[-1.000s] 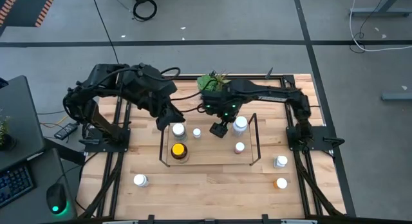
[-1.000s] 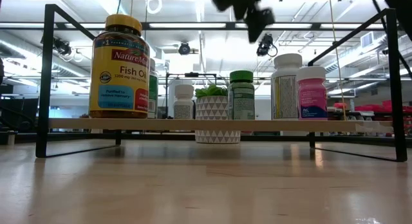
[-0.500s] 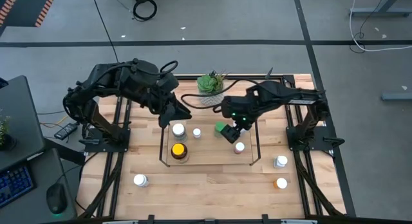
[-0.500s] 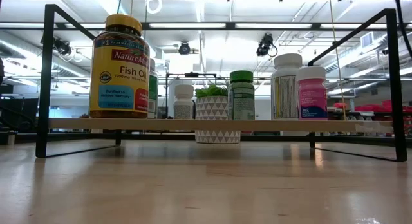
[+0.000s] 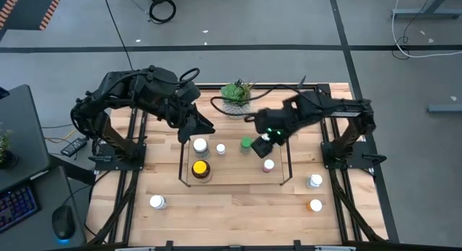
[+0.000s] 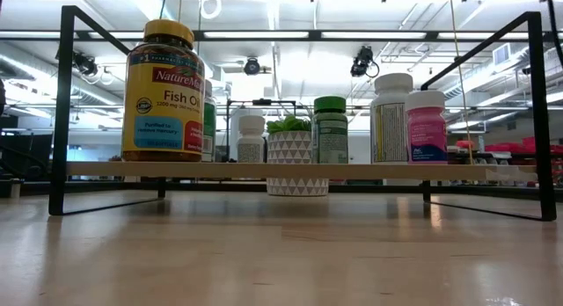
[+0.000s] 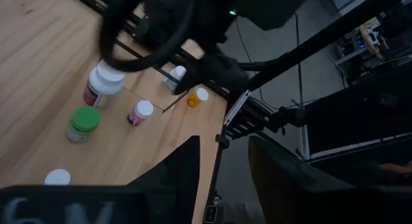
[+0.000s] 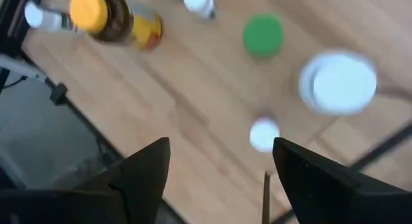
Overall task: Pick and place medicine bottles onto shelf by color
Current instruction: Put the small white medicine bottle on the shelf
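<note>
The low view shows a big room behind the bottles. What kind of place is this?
Probably a robot lab or workshop. Long ceiling lights run overhead, a keyboard and a mouse lie on a desk beside the table, and cables trail across the grey floor.

Right gripper (image 5: 264,140) was lifted clear of the shelf (image 5: 284,164) and pulled back rightward; green-capped bottle (image 8: 339,82) was left standing.

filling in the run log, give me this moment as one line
left tool: open, hovering at shelf rear-left | right tool: open, empty, above shelf | green-capped bottle: standing on shelf | three bottles off shelf
</note>
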